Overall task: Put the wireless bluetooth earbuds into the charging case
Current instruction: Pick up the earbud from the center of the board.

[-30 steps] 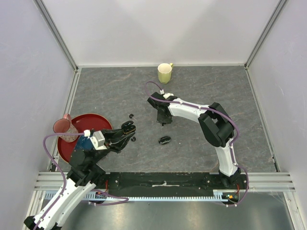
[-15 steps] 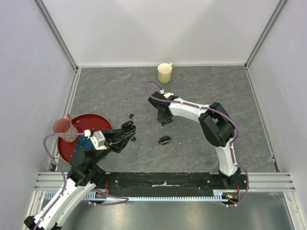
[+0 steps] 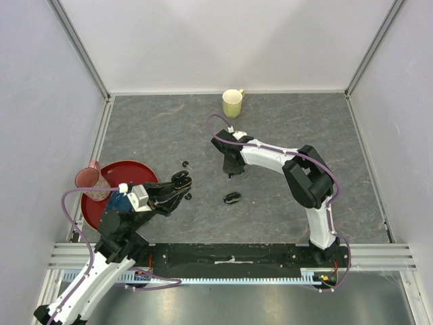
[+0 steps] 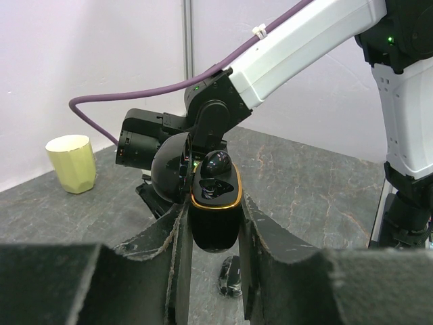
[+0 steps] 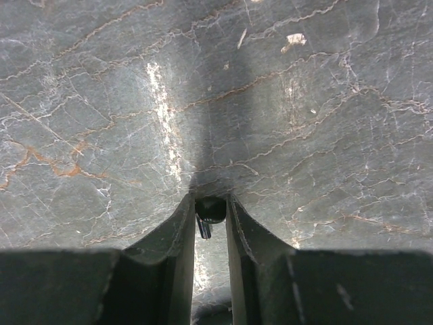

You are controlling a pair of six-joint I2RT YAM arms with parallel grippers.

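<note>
My left gripper (image 3: 180,181) (image 4: 213,227) is shut on an open black charging case (image 4: 215,206) with a gold rim, held above the table, cavity facing up. A second, closed black case (image 3: 233,198) (image 4: 230,276) lies on the table below and beyond it. My right gripper (image 3: 232,172) (image 5: 210,210) points straight down at the table. Its fingertips press on both sides of one tiny black earbud (image 5: 211,210) that rests on the surface, stem towards the camera. Two more earbuds (image 3: 185,163) (image 3: 189,196) lie loose near the left gripper.
A yellow mug (image 3: 233,103) (image 4: 71,162) stands at the back of the grey marbled table. A red plate (image 3: 139,170) with a pink cup (image 3: 89,179) at its edge sits at the left, beside the left arm. White walls close in three sides.
The right gripper's jaws have narrowed onto the earbud between them. The left gripper and its case have not moved.
</note>
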